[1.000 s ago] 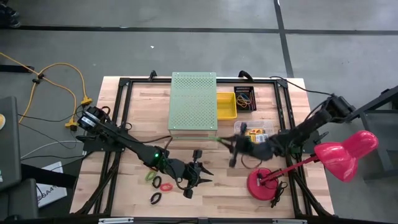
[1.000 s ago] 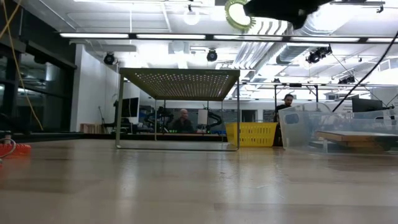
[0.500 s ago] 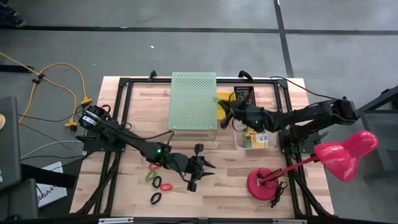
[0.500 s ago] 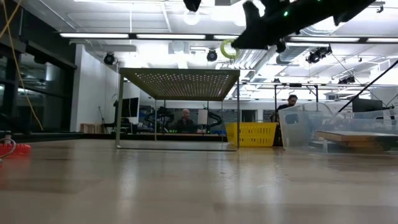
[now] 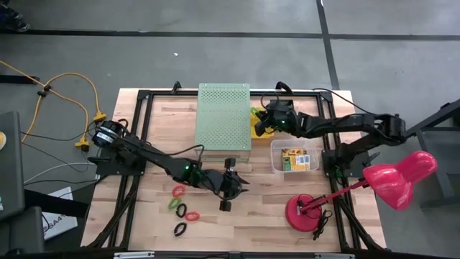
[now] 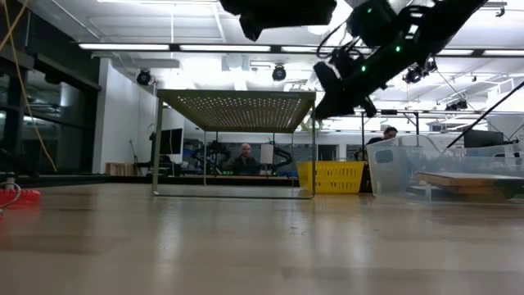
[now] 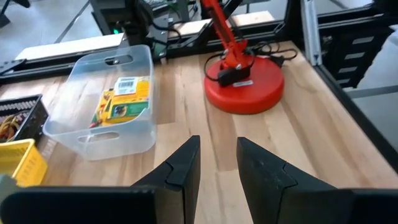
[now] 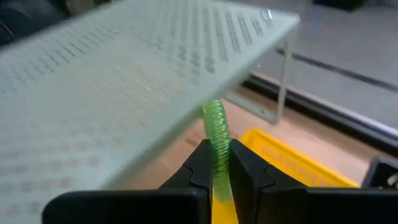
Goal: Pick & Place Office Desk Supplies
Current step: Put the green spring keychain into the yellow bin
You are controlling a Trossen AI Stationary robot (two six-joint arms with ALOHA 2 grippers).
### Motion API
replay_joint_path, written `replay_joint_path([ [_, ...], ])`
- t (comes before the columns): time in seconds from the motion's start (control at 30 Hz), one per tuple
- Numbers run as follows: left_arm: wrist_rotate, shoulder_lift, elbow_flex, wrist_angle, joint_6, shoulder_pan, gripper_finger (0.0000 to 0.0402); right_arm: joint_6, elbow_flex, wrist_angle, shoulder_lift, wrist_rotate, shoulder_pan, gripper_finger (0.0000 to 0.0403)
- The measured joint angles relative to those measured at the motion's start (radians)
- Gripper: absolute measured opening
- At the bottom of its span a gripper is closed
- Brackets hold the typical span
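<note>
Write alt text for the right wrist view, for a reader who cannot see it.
The right gripper has its jaws shut on a green elastic band loop, held up just beside the edge of the pale-green perforated shelf. A yellow bin sits on the wooden table beyond the jaws.

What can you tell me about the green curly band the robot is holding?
The green band is a small springy loop, coiled like a tiny telephone cord, probably stretchy plastic. The right gripper is shut on it, pinching it between both fingers, so it sticks up past the fingertips. It hangs in the air above the yellow tray, beside the pale green shelf. Only the gripper touches it.
</note>
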Motion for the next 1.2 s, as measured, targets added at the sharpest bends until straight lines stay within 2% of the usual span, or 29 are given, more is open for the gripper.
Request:
replay_joint_path([
  [0.2,0.000,0.000,0.000,-0.029,-0.002,0.018,0.0101,0.064,0.000,-0.087,0.042,0.005,-0.004,0.0023],
  [0.67,0.000,0.000,0.000,-0.033,-0.011,0.020,0.0101,0.216,0.000,-0.326,0.044,-0.031,-0.004,0.0023],
  [1.07,0.000,0.000,0.000,-0.033,-0.011,0.020,0.0101,0.229,0.000,-0.341,0.044,-0.048,-0.004,0.0023],
  [1.2,0.000,0.000,0.000,-0.033,-0.011,0.020,0.0101,0.229,0.000,-0.340,0.044,-0.047,-0.003,0.0035],
])
